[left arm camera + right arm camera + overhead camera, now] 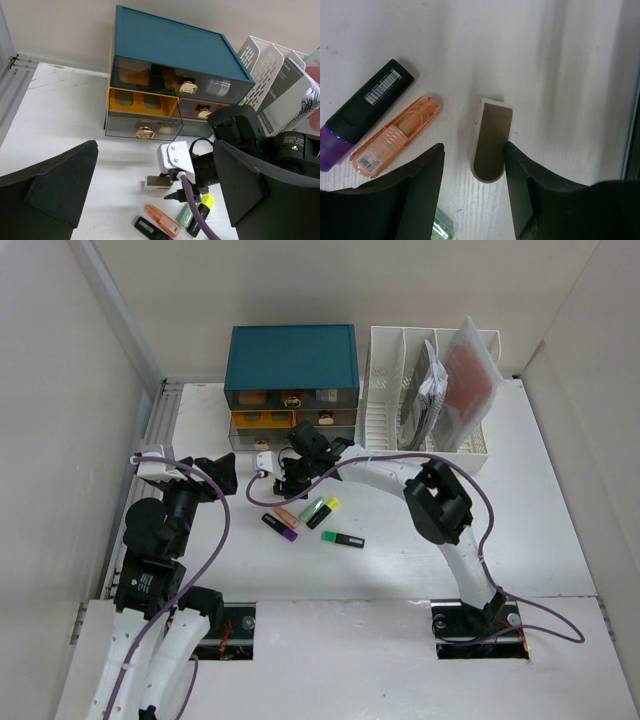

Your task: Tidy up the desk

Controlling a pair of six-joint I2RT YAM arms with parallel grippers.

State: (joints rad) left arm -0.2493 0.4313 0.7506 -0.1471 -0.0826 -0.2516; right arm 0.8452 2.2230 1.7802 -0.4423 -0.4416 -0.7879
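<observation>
The white desk (pixel 500 530) carries several highlighters in the middle: purple-black (pixel 280 525), orange (pixel 290 516), pale green (pixel 311 508), yellow-black (pixel 324 511) and green-black (pixel 343 539). My right gripper (pixel 474 146) is open and low over the desk. Its jaws straddle a small white rounded block with a taupe face (pixel 491 142), and the right finger (pixel 520 175) touches the block's side. The block also shows in the left wrist view (pixel 159 182). My left gripper (pixel 215 475) is open and empty, held above the desk at the left.
A teal drawer cabinet (pixel 292 360) with clear drawers and gold knobs stands at the back. A white slotted file rack (pixel 400 400) holding notebooks stands to its right. The right arm (pixel 440 505) arches across the middle. A metal rail (pixel 160 430) runs along the left edge.
</observation>
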